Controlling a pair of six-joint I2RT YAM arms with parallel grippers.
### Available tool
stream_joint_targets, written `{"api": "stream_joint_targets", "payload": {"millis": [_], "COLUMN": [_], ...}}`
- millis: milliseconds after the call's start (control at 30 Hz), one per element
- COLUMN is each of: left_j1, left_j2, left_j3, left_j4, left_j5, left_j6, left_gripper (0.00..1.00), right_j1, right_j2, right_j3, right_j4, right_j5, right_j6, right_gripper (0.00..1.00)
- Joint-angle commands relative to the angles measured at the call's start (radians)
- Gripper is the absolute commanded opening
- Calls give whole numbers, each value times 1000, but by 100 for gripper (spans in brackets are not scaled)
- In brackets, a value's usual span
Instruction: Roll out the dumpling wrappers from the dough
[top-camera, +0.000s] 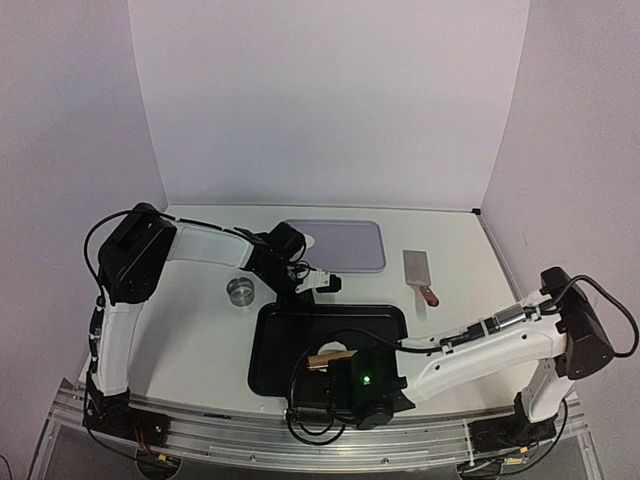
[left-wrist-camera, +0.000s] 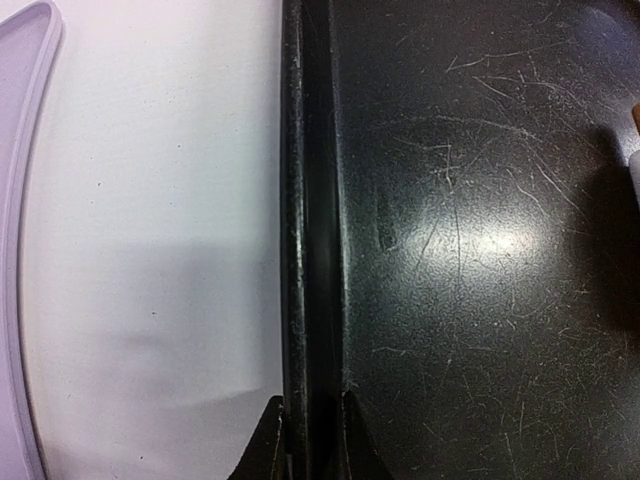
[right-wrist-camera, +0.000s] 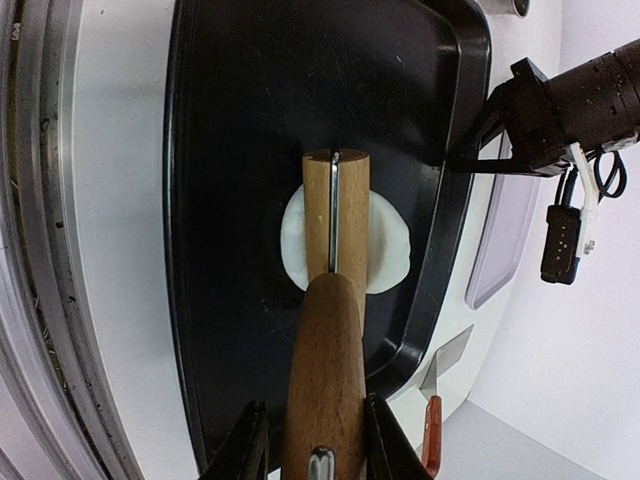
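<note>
Left jaws clenched on black tray rim, right jaws grasping rolling pin over flattened dough

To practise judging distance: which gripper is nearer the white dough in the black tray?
Right. The right gripper holds the rolling pin lying across the dough; the left gripper clamps the rim of the black tray, apart from the dough.

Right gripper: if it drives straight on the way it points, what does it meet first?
The right gripper holds the rolling pin, lying on the dough. Past the pin's tip: bare black tray floor, then probably its end wall; depth unclear.
</note>
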Motion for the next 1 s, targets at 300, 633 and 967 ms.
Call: {"api": "stream_joint_targets", "payload": {"millis": [300, 633, 967], "left_j1": [10, 9, 10], "left_j2": [22, 18, 20], "left_j3": [27, 11, 21], "left_j4": [47, 49, 49], "left_j5": [-112, -120, -115], "left_j6": [75, 86, 82], "left_gripper": [0, 0, 0], "right_j1": [3, -43, 8], "right_j2": [79, 107, 80], "right_j3": [-13, 14, -6], "right_j4": [-70, -72, -104], "right_j5": [-383, -308, -343], "right_j6": [73, 33, 97], "right_gripper": [0, 0, 0]}}
